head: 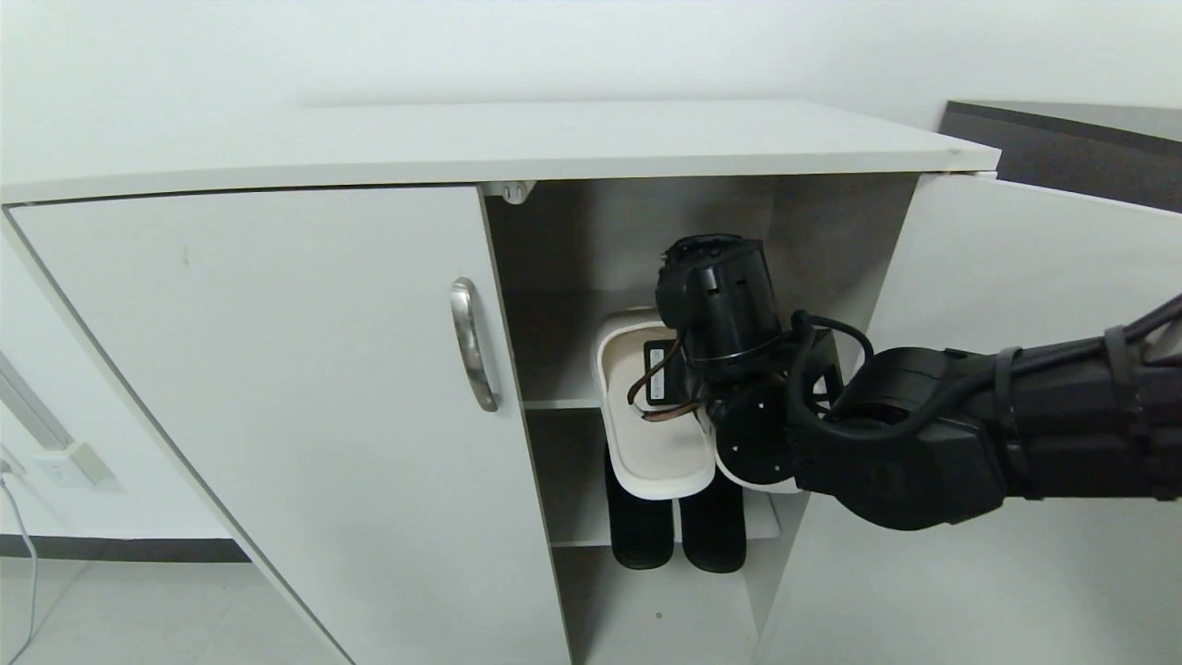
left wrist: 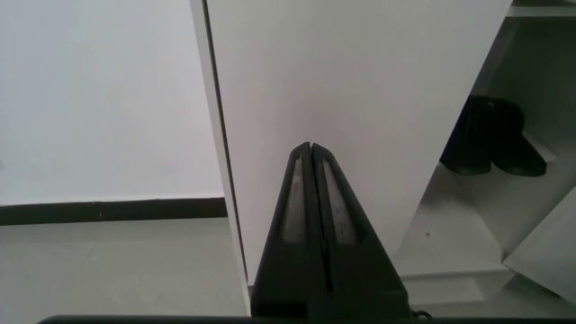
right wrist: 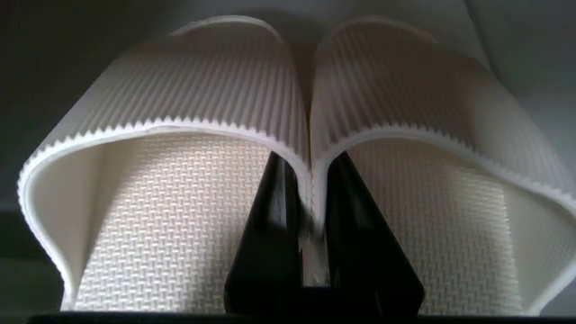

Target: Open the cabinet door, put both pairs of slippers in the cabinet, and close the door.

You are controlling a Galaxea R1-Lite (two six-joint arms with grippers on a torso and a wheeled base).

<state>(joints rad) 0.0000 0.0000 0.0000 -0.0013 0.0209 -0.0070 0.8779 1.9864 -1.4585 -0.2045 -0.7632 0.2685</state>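
**Jaws.** The right gripper (right wrist: 310,193) has its two dark fingers closed on the adjoining inner strap edges of the white slippers (right wrist: 180,117), one finger inside each slipper, pinching the pair together. The left gripper (left wrist: 310,153) has its fingers pressed flat together, holding nothing.

**Cabinet** (head: 554,139). White, with a flat top. Its base is cut off in the head view.

**Right door** (head: 997,323). Swung open, with the far edge cut off.

**Left door** (head: 277,388). Shut. The left gripper points towards it from well back, not touching it.

**Right arm** (head: 923,443). Black, reaching into the cabinet's open right half. The wrist hides the fingers in the head view.

**White slippers** (head: 656,462). A side-by-side pair at the cabinet's middle shelf (head: 554,404), heels projecting past its front edge. The right slipper is mostly hidden behind the wrist. Whether the soles rest on the shelf cannot be told.

**Black slippers** (head: 674,526). A pair on the cabinet's lower shelf (head: 577,540), directly beneath the white pair. The heels overhang the front edge and the toes are hidden by the white pair. They also show side-on in the left wrist view (left wrist: 490,139).

**Handle** (head: 474,344). A curved metal handle, upright, at the left door's inner edge.

**Catch** (head: 512,191). A small white fitting under the cabinet top, detail unclear.
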